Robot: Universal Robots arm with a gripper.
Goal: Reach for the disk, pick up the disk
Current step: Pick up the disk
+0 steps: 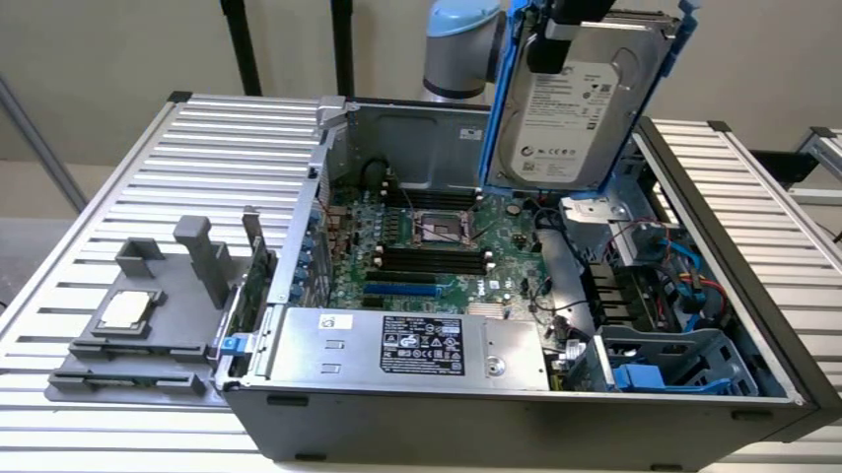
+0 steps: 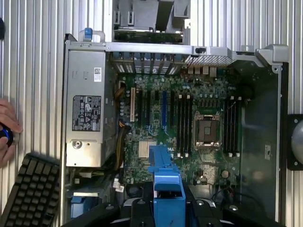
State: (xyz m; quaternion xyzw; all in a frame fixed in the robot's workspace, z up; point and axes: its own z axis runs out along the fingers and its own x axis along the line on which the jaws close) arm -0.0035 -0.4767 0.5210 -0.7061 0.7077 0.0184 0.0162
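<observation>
While the small silver chip (image 1: 125, 309) sits on its grey holder (image 1: 132, 330) at nine o'clock, the open computer case (image 1: 526, 414) fills the middle, and at one o'clock the gripper (image 1: 579, 20) clenches the disk (image 1: 573, 103), lifted high above the motherboard (image 1: 435, 246).

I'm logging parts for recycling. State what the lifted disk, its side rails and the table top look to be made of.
The disk: apparently bare metal, matte silver-grey casing, with a white printed paper-like label. Its blue rails: probably moulded plastic, given the saturated colour and slight gloss; the wrist view shows the same blue piece at the tool. The table top: ribbed, pale grey slats with a dull sheen, likely aluminium.
</observation>
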